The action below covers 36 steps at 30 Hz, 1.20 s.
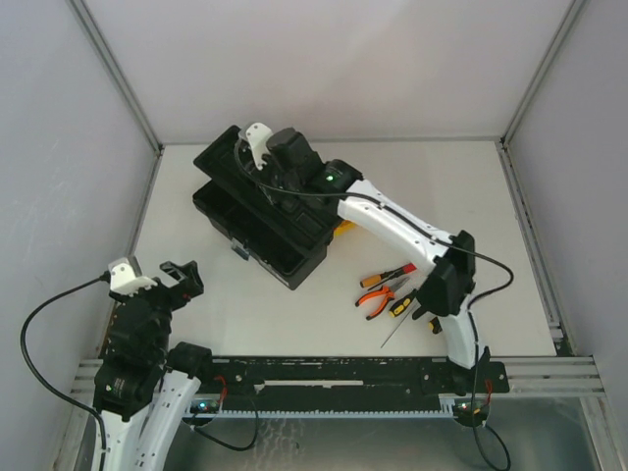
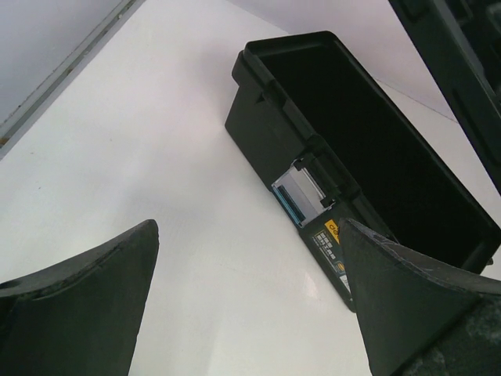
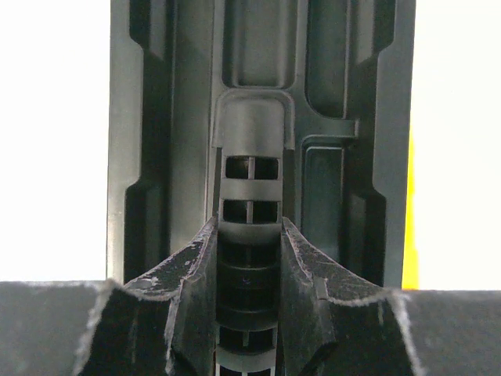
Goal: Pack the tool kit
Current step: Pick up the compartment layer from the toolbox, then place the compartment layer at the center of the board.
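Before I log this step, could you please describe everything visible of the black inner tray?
The inner tray is black moulded plastic, with long recessed compartments either side of a slotted central handle. The right pincer is shut on that handle, one finger on each side. It runs along the far side of the open toolbox; lifted or resting, I cannot tell. No tools show in it.

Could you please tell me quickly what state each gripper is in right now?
Left gripper: open, holding nothing.
Right gripper: closed on the black tray's ribbed handle.
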Each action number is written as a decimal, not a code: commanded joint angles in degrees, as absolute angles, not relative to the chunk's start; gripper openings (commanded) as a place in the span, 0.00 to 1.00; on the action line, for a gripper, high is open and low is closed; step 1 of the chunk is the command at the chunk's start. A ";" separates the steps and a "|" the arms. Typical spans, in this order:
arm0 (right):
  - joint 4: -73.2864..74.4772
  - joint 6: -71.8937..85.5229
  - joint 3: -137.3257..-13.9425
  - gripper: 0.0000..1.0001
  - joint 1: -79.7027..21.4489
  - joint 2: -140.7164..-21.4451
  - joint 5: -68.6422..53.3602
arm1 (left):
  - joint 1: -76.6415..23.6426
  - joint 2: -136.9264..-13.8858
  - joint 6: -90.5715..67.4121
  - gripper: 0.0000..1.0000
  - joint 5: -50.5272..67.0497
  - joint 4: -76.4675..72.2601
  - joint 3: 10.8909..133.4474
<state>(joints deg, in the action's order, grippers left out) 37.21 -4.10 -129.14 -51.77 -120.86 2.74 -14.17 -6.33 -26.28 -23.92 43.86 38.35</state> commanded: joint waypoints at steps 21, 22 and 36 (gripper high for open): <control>20.43 -16.39 -68.66 0.00 -68.42 -81.30 -10.26 | -13.85 5.30 -30.23 1.00 -37.69 45.43 38.75; 20.41 -16.26 -68.64 0.00 -68.86 -82.19 -11.36 | -13.83 5.21 -30.23 1.00 -37.65 45.44 38.76; 9.92 -8.02 -68.64 0.00 -65.51 -98.08 -8.69 | -13.88 4.17 -29.79 1.00 -36.94 45.13 38.50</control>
<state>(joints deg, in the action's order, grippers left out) 17.96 -12.36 -67.55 -69.12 -96.60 -10.74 -14.17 -0.34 -29.41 -36.91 46.46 38.37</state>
